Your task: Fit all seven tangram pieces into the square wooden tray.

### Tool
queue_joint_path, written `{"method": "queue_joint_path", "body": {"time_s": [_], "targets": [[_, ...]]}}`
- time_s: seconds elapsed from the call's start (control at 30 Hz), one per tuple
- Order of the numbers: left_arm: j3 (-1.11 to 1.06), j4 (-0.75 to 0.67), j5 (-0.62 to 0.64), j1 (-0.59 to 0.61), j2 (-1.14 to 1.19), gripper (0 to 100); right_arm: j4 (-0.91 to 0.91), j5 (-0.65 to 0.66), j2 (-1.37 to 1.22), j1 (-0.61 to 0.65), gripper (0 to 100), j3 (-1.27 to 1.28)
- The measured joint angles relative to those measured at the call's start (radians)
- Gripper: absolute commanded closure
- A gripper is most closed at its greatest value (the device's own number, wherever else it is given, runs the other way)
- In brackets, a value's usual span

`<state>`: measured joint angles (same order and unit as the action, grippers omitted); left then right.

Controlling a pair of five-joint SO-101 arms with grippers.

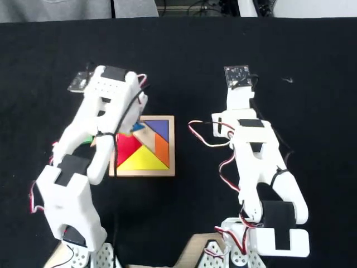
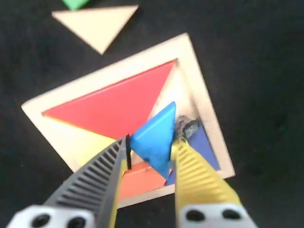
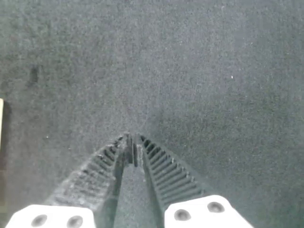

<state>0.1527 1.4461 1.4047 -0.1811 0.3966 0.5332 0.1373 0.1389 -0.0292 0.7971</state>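
Nearest the lens, the left claw point(image 2: 151, 141) is clamped on a light blue triangle point(image 2: 156, 135), with one finger pressed to each side of the piece. The piece is held tilted over the square wooden tray point(image 2: 109, 77), above the place where the bare wooden floor point(image 2: 179, 92) of the tray meets the pieces already seated. Whether the triangle touches the tray cannot be determined.

Seated in the tray:
- a large red triangle point(image 2: 114, 107) along one side
- a large yellow triangle point(image 2: 78, 142) adjoining it
- an orange piece point(image 2: 140, 183) and a dark blue piece point(image 2: 206, 152), both partly hidden behind the fingers

Outside the tray, on the black table point(image 2: 256, 71):
- a cream triangle point(image 2: 97, 23), near one tray edge but apart from it
- a green piece point(image 2: 73, 4) just beyond it, cut off by the frame edge

From the high view, the left arm point(image 1: 92, 139) leans across the left portion of the tray. The right arm point(image 1: 254, 162) stands well apart from the tray, to its right.

The right claw point(image 3: 131, 142) is closed with its tips together, gripping nothing, above the black table surface.
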Motion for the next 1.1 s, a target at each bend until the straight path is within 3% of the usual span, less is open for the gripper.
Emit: {"method": "queue_joint_path", "body": {"time_s": [0.23,0.4,0.67,1.1], "targets": [[0.075,0.0,0.041,0.023,0.138,96,0.0,0.0,0.0,0.0,98.7,0.0],[0.183,0.002,-0.012,0.051,0.249,93,0.0,0.0,0.0,0.0,98.7,0.0],[0.301,0.103,-0.048,0.052,0.302,56,0.0,0.0,0.0,0.0,98.7,0.0],[0.512,0.298,-0.014,0.06,0.305,59,0.0,0.0,0.0,0.0,98.7,0.0]]}}
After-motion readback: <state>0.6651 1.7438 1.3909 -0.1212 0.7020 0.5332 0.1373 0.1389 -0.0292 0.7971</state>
